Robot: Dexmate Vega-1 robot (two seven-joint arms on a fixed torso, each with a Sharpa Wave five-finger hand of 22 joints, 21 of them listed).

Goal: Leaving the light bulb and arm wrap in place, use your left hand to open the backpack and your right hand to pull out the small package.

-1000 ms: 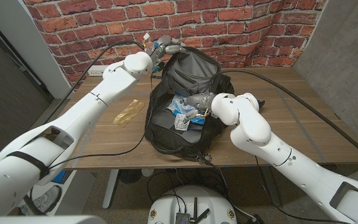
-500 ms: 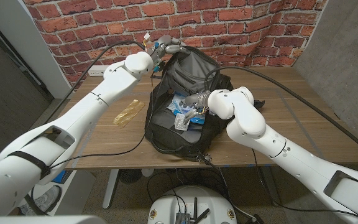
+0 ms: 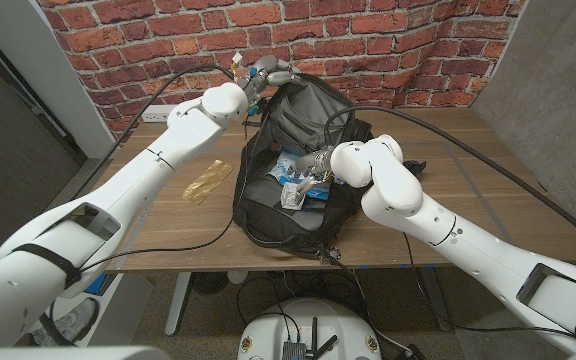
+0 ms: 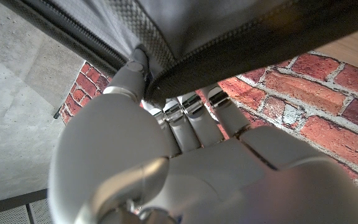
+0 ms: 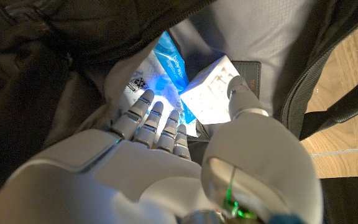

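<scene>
The black backpack (image 3: 268,215) lies open in the middle of the table. My left hand (image 3: 265,74) grips the raised flap's zippered rim (image 4: 166,68) at the far side and holds it up. My right hand (image 3: 315,164) reaches into the opening. In the right wrist view its thumb (image 5: 238,93) touches a small white box (image 5: 205,96), and its fingers (image 5: 160,115) lie on a blue and white pack (image 5: 169,59) beside the box. Whether the box is pinched is unclear. A small white packet (image 3: 290,196) shows near the bag's front.
A tan wrapped item (image 3: 206,180) lies on the wood left of the backpack. Black cables run across the table on the right (image 3: 488,165) and along the front left (image 3: 168,240). The brick wall (image 3: 388,40) stands close behind.
My right arm has swung left and its hand has gone a little deeper into the backpack. My left hand has kept the flap raised.
</scene>
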